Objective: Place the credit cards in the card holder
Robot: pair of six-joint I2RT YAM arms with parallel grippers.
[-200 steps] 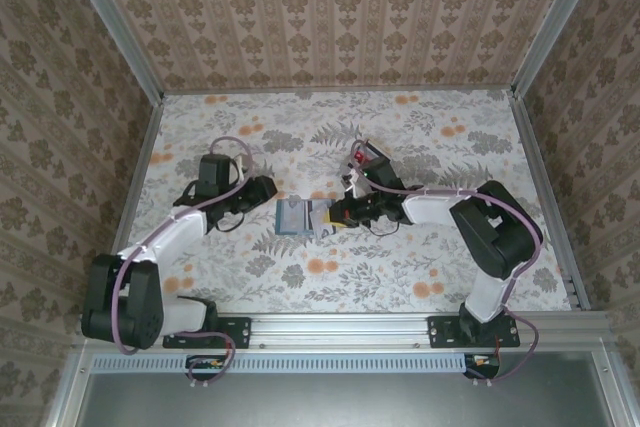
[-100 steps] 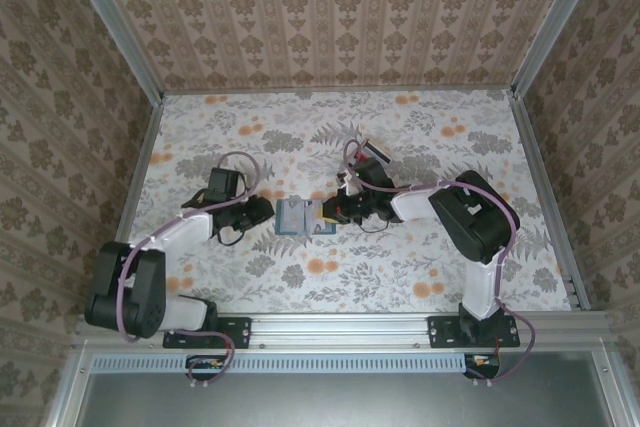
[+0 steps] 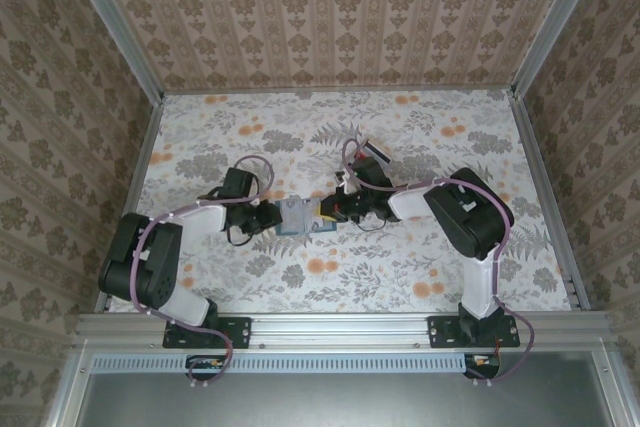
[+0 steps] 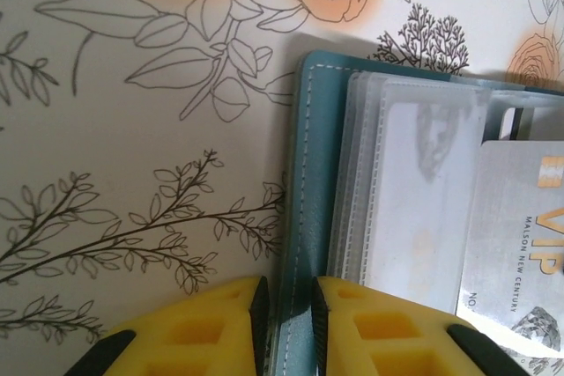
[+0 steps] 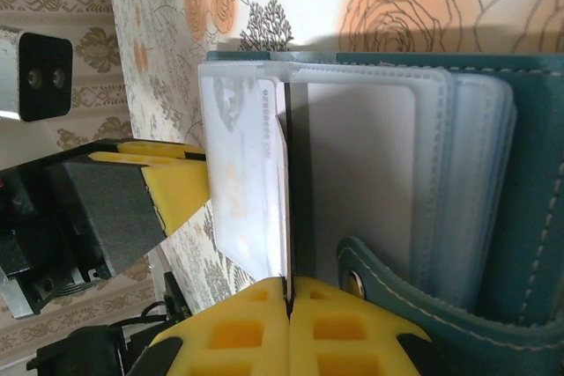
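Lab enclosure: aluminium frame [image 3: 340, 332], wallpapered walls [image 3: 340, 17].

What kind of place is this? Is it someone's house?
Probably not a house: it looks like a robot test booth. Wallpaper-patterned walls sit in a bare metal frame, and a left arm and a right arm are bolted to a rail at the edge of a flowery table.
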